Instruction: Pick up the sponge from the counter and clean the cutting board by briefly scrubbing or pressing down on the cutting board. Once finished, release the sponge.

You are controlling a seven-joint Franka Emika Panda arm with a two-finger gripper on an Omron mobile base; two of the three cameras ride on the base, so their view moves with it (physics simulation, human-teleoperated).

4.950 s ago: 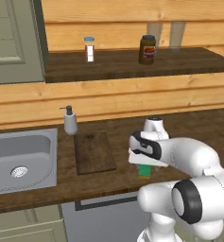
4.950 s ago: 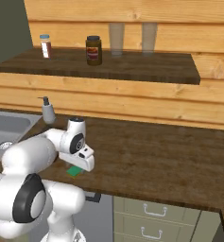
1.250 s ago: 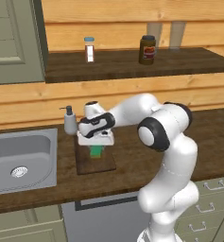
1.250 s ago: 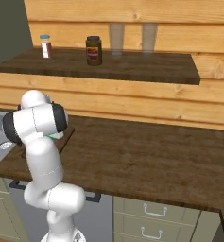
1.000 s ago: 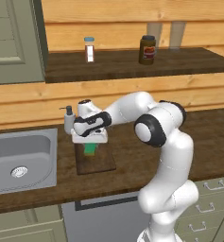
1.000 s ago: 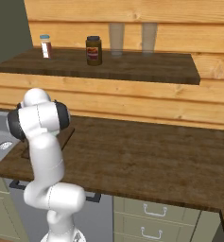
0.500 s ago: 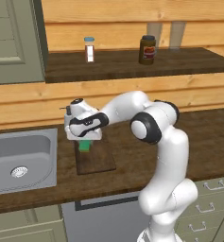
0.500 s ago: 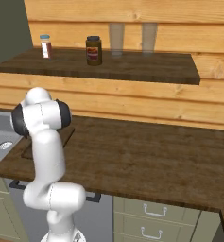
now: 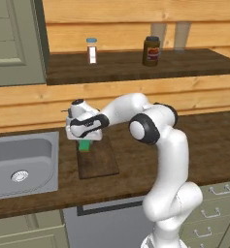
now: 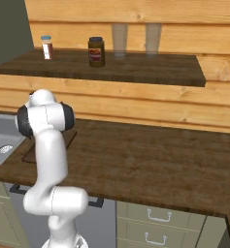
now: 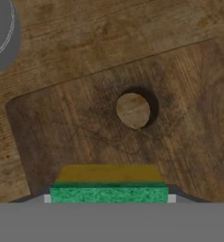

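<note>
sponge (image 9: 84, 145) | pinched in claw (image 9: 85, 143) | moved to cutting board (image 9: 98, 162) far end

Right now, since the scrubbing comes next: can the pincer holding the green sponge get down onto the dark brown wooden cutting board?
Probably yes. The pincer grips the green sponge directly over the dark brown wooden cutting board, near its far end. The hand view shows bare board just beneath the sponge, with nothing between.

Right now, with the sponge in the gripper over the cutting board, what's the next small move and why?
Probably press straight down. The gripper is shut on the sponge, which hangs above the far end of the cutting board, near its round hole. Whether the sponge touches the wood I cannot tell, so a short downward press would make the scrub sure.
</note>
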